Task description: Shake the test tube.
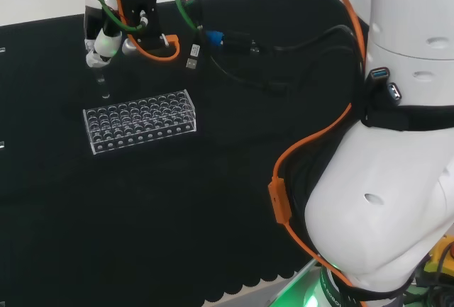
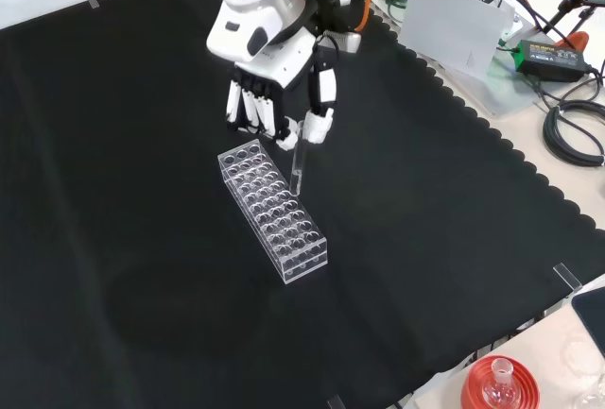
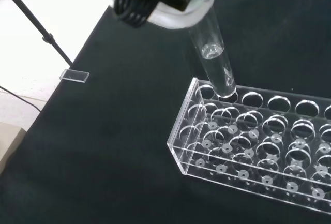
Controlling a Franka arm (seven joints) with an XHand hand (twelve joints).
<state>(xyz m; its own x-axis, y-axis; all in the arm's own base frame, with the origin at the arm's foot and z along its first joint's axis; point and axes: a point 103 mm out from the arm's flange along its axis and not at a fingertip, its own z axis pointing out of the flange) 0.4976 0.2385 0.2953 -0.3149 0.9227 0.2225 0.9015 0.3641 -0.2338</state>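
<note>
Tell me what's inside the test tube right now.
The test tube in the hand holds clear liquid in its lower part. Its top is covered by the fingers.

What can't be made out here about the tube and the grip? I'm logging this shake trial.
- Where the robot hand meets the test tube: front view, the fingers cover the tube's top.
- Whether the tube's tip is above or inside the rack: wrist view, clear glass on clear plastic.
- How full the tube is: head view, too small; wrist view shows a liquid line.
</note>
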